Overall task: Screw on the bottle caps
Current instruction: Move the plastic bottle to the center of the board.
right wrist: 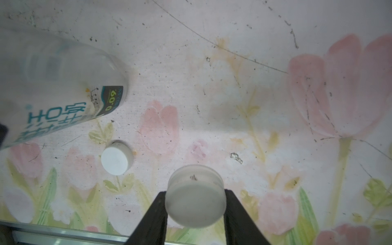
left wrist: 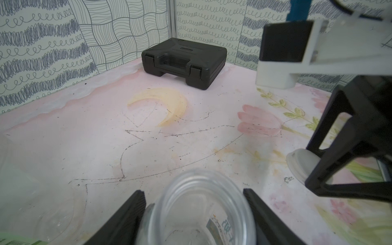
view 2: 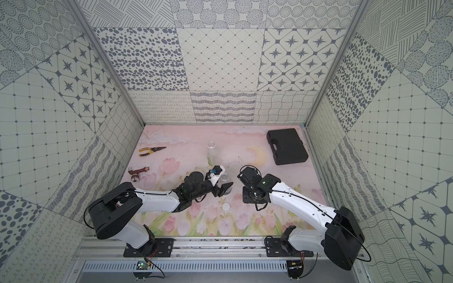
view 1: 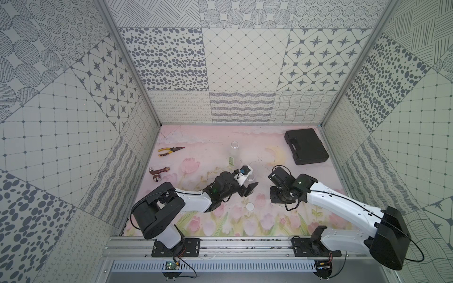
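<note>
White arm shells (view 1: 343,205), black joints (view 1: 157,215), thin black cables (view 1: 348,196), black left hand (left wrist: 194,192), black right hand (right wrist: 195,193)

Both top views look down from high over the whole table (view 1: 208,147); wrist views sit close above it

There are two clear bottles: one shorter bottle (view 1: 252,178) with a blue-white label and one taller bottle (view 1: 234,153) with a small green label. There are two white bottle caps: one loose cap (view 1: 250,206) lying on the worktop (view 1: 201,138), and one gripped cap (right wrist: 195,197) between the two black fingers (right wrist: 152,214) of the right gripper (right wrist: 195,192). Singly, there is one black case (view 1: 306,146), one pair of yellow-handled pliers (view 1: 170,150) and one brown metal fitting (view 1: 158,172). There are two robot arms, the left arm (view 1: 193,199) and the right arm (view 1: 343,204).
</note>
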`<control>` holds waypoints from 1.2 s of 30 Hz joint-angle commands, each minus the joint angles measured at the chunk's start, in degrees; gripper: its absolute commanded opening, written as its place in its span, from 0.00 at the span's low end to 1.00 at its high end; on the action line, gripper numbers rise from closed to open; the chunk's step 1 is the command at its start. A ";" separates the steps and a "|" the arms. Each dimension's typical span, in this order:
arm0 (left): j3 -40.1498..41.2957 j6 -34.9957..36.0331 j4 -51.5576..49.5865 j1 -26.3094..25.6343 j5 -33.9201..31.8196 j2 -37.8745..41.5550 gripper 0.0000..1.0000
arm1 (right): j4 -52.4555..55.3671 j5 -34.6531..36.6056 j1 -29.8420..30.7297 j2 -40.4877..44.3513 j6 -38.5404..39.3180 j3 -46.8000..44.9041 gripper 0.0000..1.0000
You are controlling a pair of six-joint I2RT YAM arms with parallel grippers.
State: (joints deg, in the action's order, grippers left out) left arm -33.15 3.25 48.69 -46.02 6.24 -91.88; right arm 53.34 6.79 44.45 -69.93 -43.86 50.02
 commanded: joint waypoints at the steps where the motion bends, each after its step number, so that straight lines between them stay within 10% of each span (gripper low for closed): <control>1: -1.20 0.70 2.89 -0.40 2.18 -1.51 0.75 | 1.12 1.32 -0.55 1.52 0.96 1.48 0.44; 23: -6.59 -0.99 4.10 -4.68 4.74 -7.50 0.75 | 5.69 3.36 -1.85 3.36 3.00 5.01 0.43; 36: -1.93 -1.99 8.74 -4.72 1.18 -4.72 1.00 | 8.75 1.88 -2.08 0.60 7.14 11.52 0.42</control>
State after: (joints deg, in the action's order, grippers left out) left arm -36.14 1.87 52.27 -50.50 8.45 -97.30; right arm 61.06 8.99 42.61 -68.14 -38.83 59.24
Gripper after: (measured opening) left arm 0.996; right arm 0.432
